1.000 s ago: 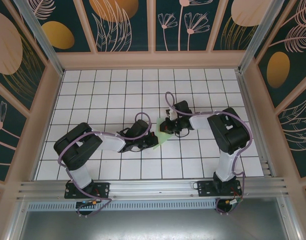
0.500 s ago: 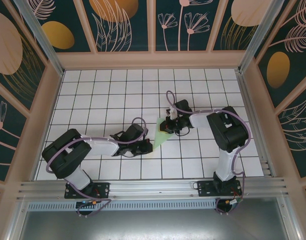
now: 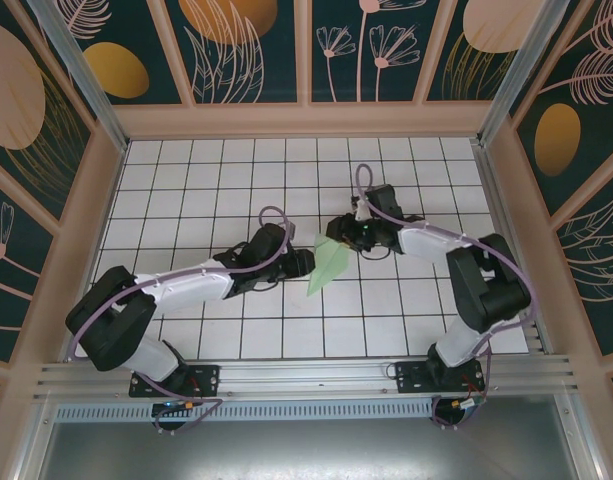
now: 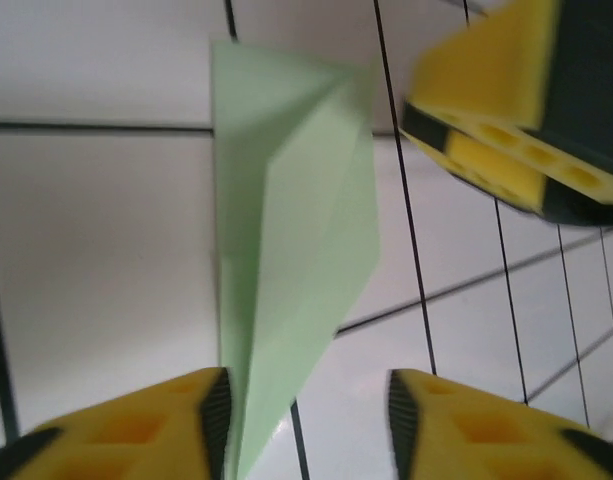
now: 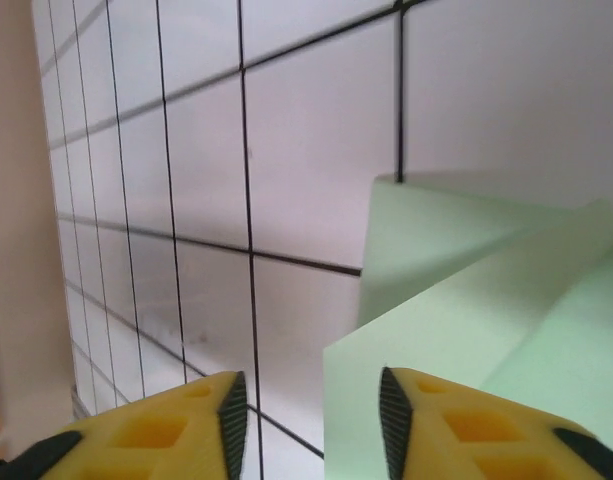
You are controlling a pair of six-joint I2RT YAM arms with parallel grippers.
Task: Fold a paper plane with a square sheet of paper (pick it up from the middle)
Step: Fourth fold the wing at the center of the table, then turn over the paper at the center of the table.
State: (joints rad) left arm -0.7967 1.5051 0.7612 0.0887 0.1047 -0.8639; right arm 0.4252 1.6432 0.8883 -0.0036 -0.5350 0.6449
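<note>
Left tool had its jaws parted and gripped nothing. The narrow end of the paper plane reached in between its pads unpinched. Right tool was likewise parted, astride the plane's wide end and not clamped on it. The plane appeared to rest on the bench between both tools. Step judged: release and retreat. Each tool should lift clear with jaws wide, so no pad drags the creases open.

Left claw and right claw have opened and backed off. Paper plane now lies loose between them.
</note>
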